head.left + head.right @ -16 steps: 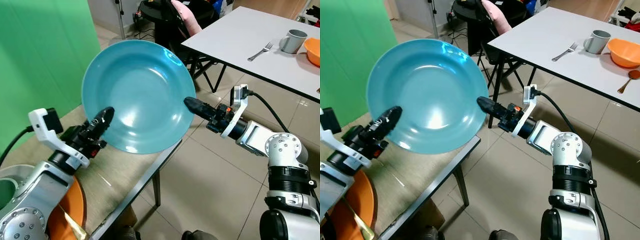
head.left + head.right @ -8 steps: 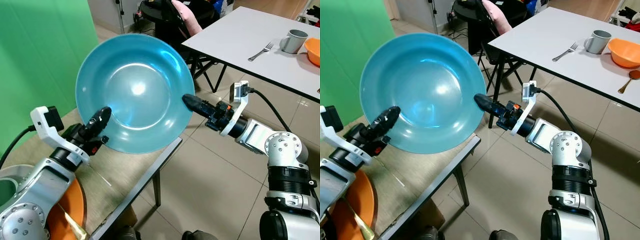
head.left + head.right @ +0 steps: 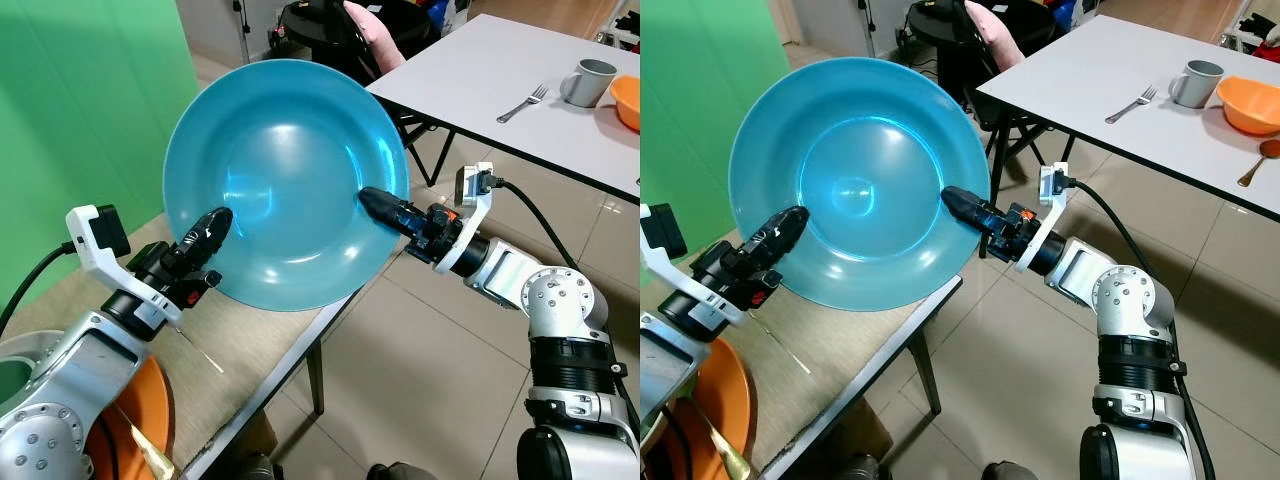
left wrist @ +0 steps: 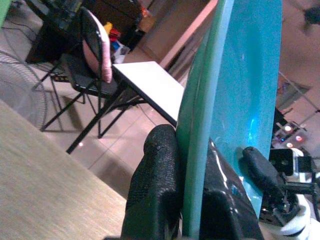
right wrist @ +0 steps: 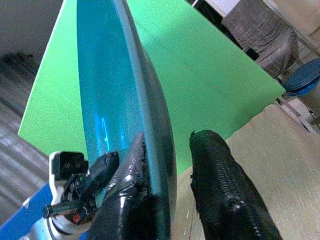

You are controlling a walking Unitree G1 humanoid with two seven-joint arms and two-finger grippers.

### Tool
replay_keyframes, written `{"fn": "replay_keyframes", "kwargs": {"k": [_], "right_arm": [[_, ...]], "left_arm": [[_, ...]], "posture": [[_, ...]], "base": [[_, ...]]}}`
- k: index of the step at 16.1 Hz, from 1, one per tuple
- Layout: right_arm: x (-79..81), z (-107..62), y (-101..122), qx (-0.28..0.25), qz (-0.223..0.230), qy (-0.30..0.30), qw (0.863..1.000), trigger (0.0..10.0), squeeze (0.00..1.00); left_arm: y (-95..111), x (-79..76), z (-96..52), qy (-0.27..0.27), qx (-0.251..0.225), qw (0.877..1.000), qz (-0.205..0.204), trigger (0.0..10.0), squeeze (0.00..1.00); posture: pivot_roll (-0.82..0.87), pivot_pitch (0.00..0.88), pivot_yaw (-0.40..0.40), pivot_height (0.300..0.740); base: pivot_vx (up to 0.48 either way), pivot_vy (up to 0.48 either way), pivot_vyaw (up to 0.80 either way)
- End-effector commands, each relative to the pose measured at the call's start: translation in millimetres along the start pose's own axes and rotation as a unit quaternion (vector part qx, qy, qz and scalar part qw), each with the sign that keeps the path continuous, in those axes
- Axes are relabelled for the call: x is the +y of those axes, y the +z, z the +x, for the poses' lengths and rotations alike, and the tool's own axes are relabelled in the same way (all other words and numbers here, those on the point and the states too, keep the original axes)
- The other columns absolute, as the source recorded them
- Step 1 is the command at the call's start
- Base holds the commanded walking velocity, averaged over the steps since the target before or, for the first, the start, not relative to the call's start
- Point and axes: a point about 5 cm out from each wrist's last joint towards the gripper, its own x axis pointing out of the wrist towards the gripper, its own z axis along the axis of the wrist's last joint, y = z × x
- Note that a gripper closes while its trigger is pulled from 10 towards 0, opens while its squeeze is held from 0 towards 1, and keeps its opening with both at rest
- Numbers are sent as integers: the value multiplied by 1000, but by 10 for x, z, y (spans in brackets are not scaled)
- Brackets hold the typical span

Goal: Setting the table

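We hold the teal plate aloft over the tan table's edge: our left gripper pinches its rim at 8 o'clock, our right gripper stands open around it at 3 o'clock. It has tipped more upright since a second ago, ready for carrying to the white table at 1 o'clock.

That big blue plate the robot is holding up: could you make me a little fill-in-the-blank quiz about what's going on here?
1. The blue plate is between the fingers of ____ grippers at once.
2. The left gripper clamps and the right gripper stands open around the plate's ____.
3. On the white table, a fork lies beside a grey ____.
4. The bowl on that table is ____ in colour.

Answers: two; rim; mug; orange
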Motion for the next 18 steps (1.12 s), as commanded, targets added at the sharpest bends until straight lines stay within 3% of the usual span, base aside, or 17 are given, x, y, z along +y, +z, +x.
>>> {"fn": "replay_keyframes", "kwargs": {"k": [1, 2, 3, 4, 5, 13, 14, 15, 16, 18], "right_arm": [[49, 27, 20, 12, -25, 2, 1000, 10000, 1000], [47, 29, 10, 16, -28, 0, 999, 10000, 1000], [37, 25, -5, 21, -25, -2, 999, 8627, 0], [25, 22, -12, 24, -23, -6, 999, 6196, 0], [20, 16, -12, 24, -19, -6, 1000, 0, 0], [-3, 10, -3, 19, -30, -20, 999, 0, 0], [-2, 9, -2, 18, -29, -19, 999, 0, 0], [8, 1, 3, 14, -26, -17, 999, 0, 0], [10, -1, 5, 14, -26, -17, 999, 0, 0], [11, -13, 12, 11, -25, -17, 999, 0, 0]], "left_arm": [[29, -93, 20, -38, -1, 999, 1, 0, 0], [31, -90, 21, -38, 0, 999, 1, 0, 0], [25, -88, 24, -40, 4, 999, 2, 0, 0], [22, -88, 27, -41, 5, 999, 3, 0, 0], [25, -86, 30, -39, 6, 999, 5, 0, 0], [23, -28, 58, -15, 14, 1000, 22, 0, 0], [25, -21, 58, -9, 15, 999, 27, 2863, 0], [56, -1, 72, -1, 3, 1000, 28, 10000, 204], [61, -1, 75, -1, 1, 1000, 27, 10000, 1000], [67, -11, 78, -4, -2, 1000, 24, 10000, 1000]], "posture": [[18, 37, 62, 740], [16, 36, 62, 740], [14, 32, 62, 740], [12, 30, 63, 740], [12, 30, 63, 740], [5, 19, 62, 740], [4, 19, 62, 740], [4, 19, 62, 740], [3, 20, 62, 740], [3, 21, 62, 740]], "base": [[0, 0, 0], [0, 0, 0], [0, 0, 0], [0, 0, 0], [0, 0, 0], [0, 0, 0], [0, 0, 0], [0, 0, 0], [0, 0, 0], [0, 0, 0]]}}
